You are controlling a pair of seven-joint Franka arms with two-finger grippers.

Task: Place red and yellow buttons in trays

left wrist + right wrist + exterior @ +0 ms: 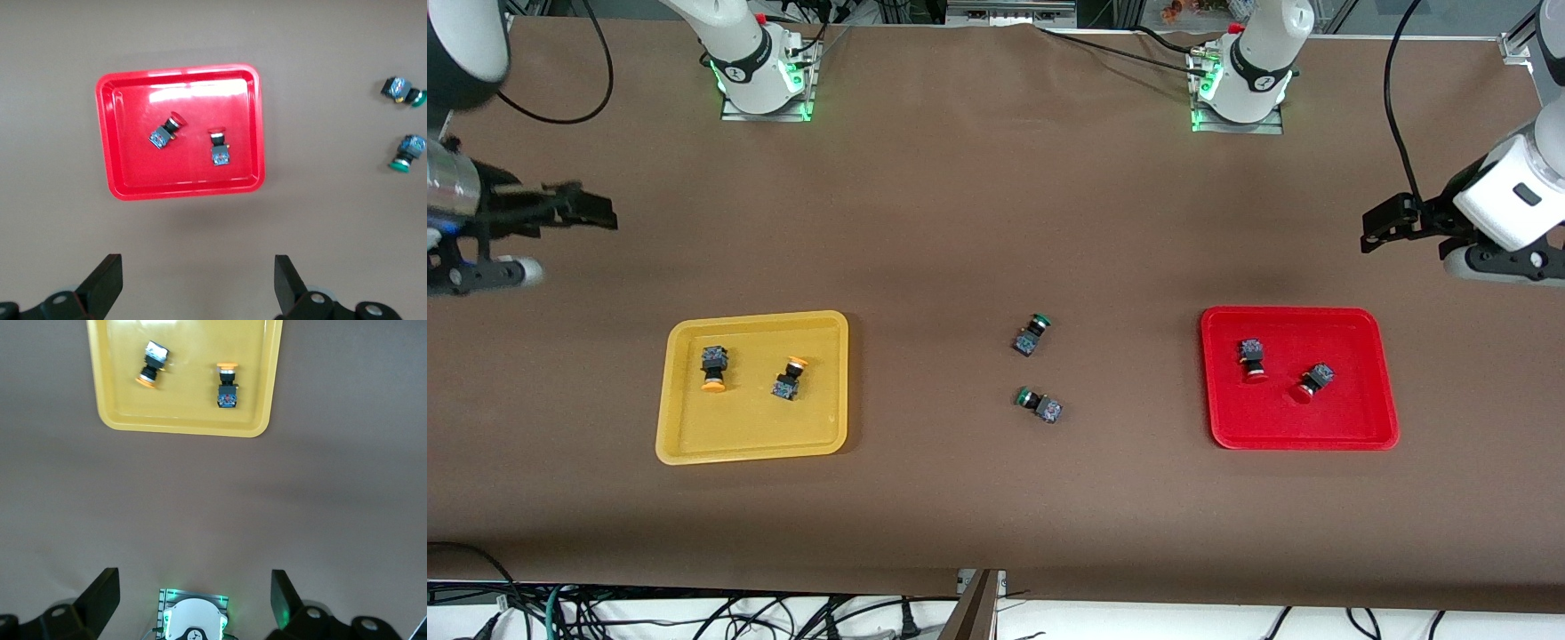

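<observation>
The left end effector [1376, 229] hangs in the air over bare worktop [996, 498] at the left arm's end, with its fingers spread wide apart and nothing between them. In the left wrist view the two fingertips [107, 283] stand far from each other. This arm is moving.

The right end effector [591, 209] hangs over bare worktop at the right arm's end. Its fingers are also wide apart and hold nothing, as the right wrist view shows. This arm is moving too.

The red tray [1360, 436] lies flat on the worktop toward the left arm's end, nearer to the front camera than the left end effector. Two red buttons lie inside it, on their sides and a little apart. One red button [1253, 357] is closer to the table's middle; the other red button [1314, 380] lies beside it, slightly nearer to the front camera.

The yellow tray [694, 444] lies flat toward the right arm's end. Two yellow buttons lie inside it, apart from each other. One yellow button [712, 367] is closer to the right arm's end, and the other yellow button [790, 378] lies beside it, toward the middle.

Between the two trays, on bare worktop, lie two green buttons. One green button [1032, 334] is farther from the front camera; the other green button [1040, 403] is near it, and they do not touch.
</observation>
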